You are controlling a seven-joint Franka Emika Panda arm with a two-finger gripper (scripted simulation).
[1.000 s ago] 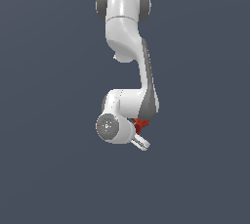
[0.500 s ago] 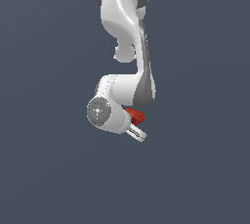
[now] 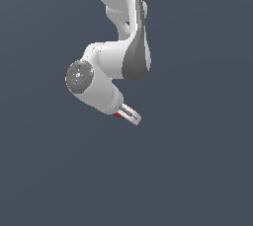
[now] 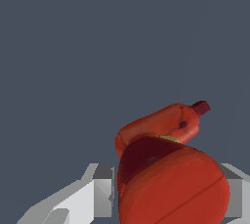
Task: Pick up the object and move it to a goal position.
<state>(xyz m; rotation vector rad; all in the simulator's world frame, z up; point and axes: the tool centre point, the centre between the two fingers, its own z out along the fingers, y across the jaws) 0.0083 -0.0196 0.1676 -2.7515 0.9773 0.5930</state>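
Observation:
The object (image 4: 171, 169) is a red, drill-like L shape with a thin yellowish patch and a dark red tip. It fills the space between my fingers in the wrist view. My gripper (image 4: 166, 196) is shut on its thick base, with one grey finger (image 4: 100, 189) on one side and the other finger (image 4: 234, 189) on the opposite side. In the exterior view, my gripper (image 3: 133, 117) hangs below the white wrist. Only small red slivers of the object (image 3: 117, 115) show there beside the hand.
The white arm (image 3: 126, 32) comes down from the top of the exterior view and bends at a grey-capped joint (image 3: 79, 77). Around it is only a plain dark grey-blue background.
The arm has swung toward the camera and appears larger. The wrist has turned, so the red object that showed above the hand is now almost hidden behind it. The grip stays closed.

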